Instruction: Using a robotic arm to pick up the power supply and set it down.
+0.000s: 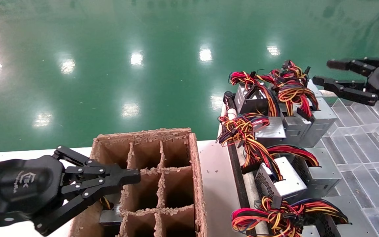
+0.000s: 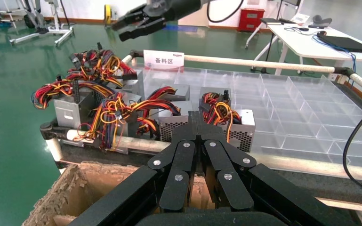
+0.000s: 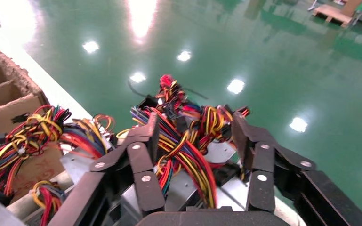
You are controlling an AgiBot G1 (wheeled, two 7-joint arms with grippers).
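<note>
At the lower left of the head view the left hand (image 1: 133,176) is hanging over the brown divided cardboard box (image 1: 196,171), its fingers clenched together on nothing; one silver unit (image 1: 110,215) is already sitting down in a left-hand cell, partly hidden beneath the arm. The box is resting on the white desk (image 1: 214,184), and just to its right a black-edged rack (image 1: 237,171) is carrying the remaining power supplies, their red, yellow and orange wire bundles spilling over one another. At the upper right the right hand (image 1: 322,72) is hovering released above the far end of that row, jaws partly open and still opening, seemingly lining up on the rearmost power supply (image 1: 317,123); its wrist view is showing its fingers (image 3: 143,150) straddling a thick knot of wires (image 3: 188,141) rather than bare metal. That looks to me like the danger: closing there, the hand may be pinching cable instead of casing, and the lift could drag a tangled neighbour along or let the box slip and swing.
</note>
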